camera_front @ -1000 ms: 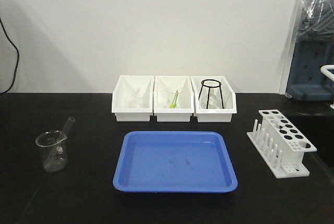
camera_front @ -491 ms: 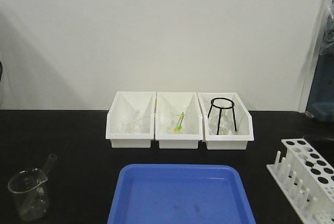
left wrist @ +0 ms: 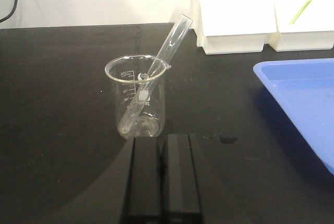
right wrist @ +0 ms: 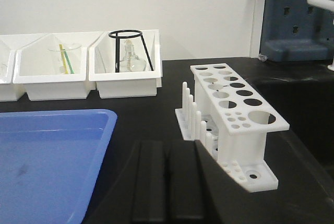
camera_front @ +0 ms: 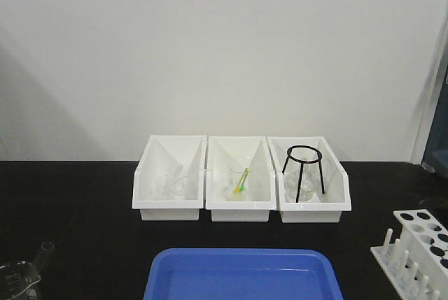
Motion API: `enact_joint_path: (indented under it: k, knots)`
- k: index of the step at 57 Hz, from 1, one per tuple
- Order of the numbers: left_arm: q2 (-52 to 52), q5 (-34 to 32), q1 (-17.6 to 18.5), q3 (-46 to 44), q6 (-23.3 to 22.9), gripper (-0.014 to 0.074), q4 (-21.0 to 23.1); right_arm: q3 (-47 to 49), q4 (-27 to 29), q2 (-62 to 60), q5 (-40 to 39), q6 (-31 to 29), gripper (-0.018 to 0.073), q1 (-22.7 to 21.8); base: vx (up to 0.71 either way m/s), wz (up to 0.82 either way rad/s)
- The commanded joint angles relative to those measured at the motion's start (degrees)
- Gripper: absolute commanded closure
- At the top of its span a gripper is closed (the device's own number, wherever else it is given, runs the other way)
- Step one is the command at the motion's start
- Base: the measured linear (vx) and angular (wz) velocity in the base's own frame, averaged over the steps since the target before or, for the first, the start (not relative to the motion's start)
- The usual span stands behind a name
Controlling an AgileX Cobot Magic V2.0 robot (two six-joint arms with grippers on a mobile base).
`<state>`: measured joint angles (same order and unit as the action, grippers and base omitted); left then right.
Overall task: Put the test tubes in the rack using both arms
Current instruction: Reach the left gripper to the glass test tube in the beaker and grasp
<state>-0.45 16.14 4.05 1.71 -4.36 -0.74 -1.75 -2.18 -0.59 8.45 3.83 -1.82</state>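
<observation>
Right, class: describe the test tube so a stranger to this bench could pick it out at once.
On the black table, find the squat clear beaker left of the blue tray. The test tube leans inside it, open rim poking above the lip: slender and long where the beaker is short and wide.

In the front view, the bottom edge is cutting off the near part of the blue tray (camera_front: 241,272), and the beaker (camera_front: 15,277) is showing only its rim at the near left corner. The rack (camera_front: 420,251) is running past the right and bottom edges. The glassware (camera_front: 170,184) in the left bin (camera_front: 170,210) is blurring beyond telling. In the wrist views, the left claw (left wrist: 163,140) and right claw (right wrist: 167,148) are being cut by the bottom edge.
</observation>
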Motion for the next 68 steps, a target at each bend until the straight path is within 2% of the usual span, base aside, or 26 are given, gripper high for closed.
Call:
enact_joint_path:
  k: [1, 30, 43, 61, 64, 68]
  knots:
    - [-0.6, -4.8, -0.1, 1.6, -0.4, 0.0614, 0.3, -0.6, -0.5, -0.4, -4.6, -0.3, 0.0567, -0.4, 0.06, -0.01]
    - [-0.6, -5.4, -0.1, 1.6, -0.2, 0.0614, -0.2, -0.6, -0.5, -0.4, -4.6, -0.3, 0.0567, -0.2, 0.01, 0.0]
    - [-0.6, -13.7, -0.1, 1.6, -0.2, 0.0614, -0.1, -0.6, -0.5, -0.4, -5.5, -0.3, 0.0567, -0.2, 0.0, 0.0]
    - [-0.6, -14.5, -0.1, 1.5, -0.2, 0.0614, -0.2, -0.6, -0.6, -0.4, -6.7, -0.3, 0.0567, -0.2, 0.0, 0.0]
    - [-0.6, -16.8, -0.1, 1.0, -0.2, 0.0614, -0.2, -0.6, -0.7, -0.4, -9.6, -0.5, 0.0567, -0.2, 0.0, 0.0]
    - [-0.6, -23.4, -0.1, 0.6, -0.3, 0.0614, -0.1, -0.6, -0.2, -0.4, -13.9, -0.1, 0.0567, -0.2, 0.0, 0.0]
